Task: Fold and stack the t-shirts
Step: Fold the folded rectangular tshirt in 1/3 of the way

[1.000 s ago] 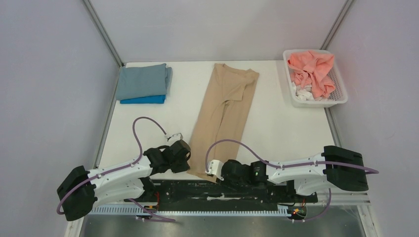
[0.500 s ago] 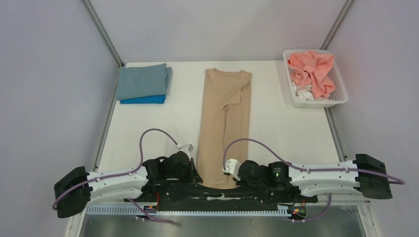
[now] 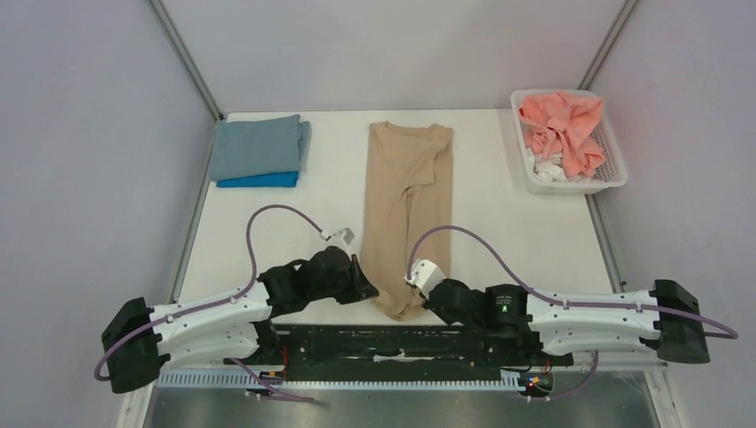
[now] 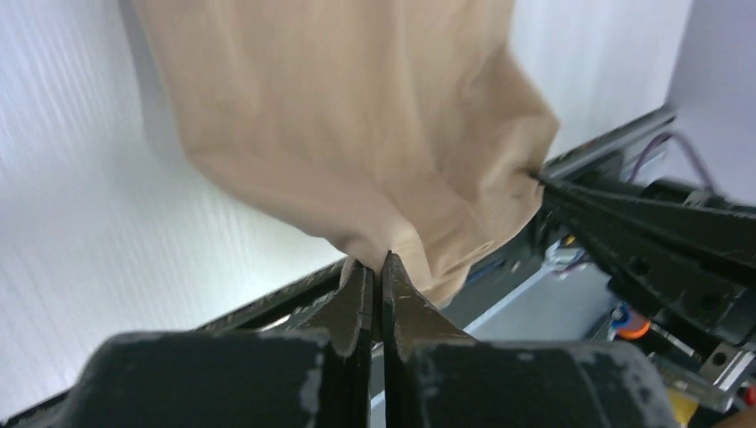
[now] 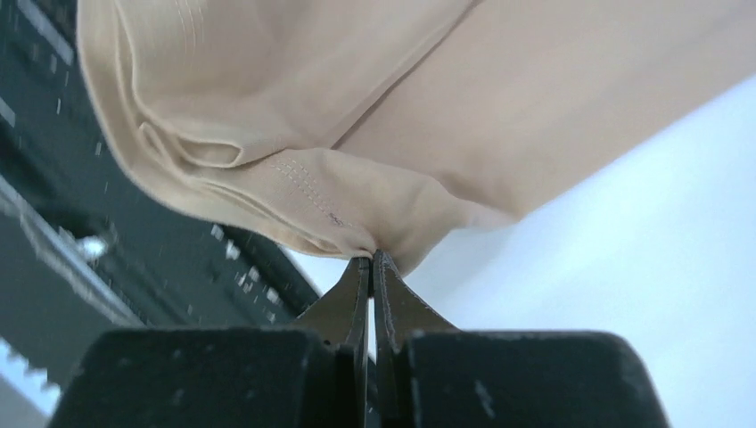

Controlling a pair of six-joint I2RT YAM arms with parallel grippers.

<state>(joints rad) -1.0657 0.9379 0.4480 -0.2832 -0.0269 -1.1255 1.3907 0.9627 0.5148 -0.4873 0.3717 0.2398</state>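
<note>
Your left gripper (image 4: 375, 266) — fingers pressed together, pinching near left corner of tan shirt (image 3: 406, 205). Your right gripper (image 5: 372, 264) — likewise clamped, on near right corner of same hem. Shirt lies as long narrow strip down middle of table (image 3: 508, 232), collar at far end, near end bunched between both grippers. Grey-blue shirt (image 3: 257, 147) folded atop bright blue shirt (image 3: 258, 181), far left corner. Pink shirt (image 3: 562, 120) and white shirt (image 3: 546, 167) crumpled in basket (image 3: 579, 185), far right.
</note>
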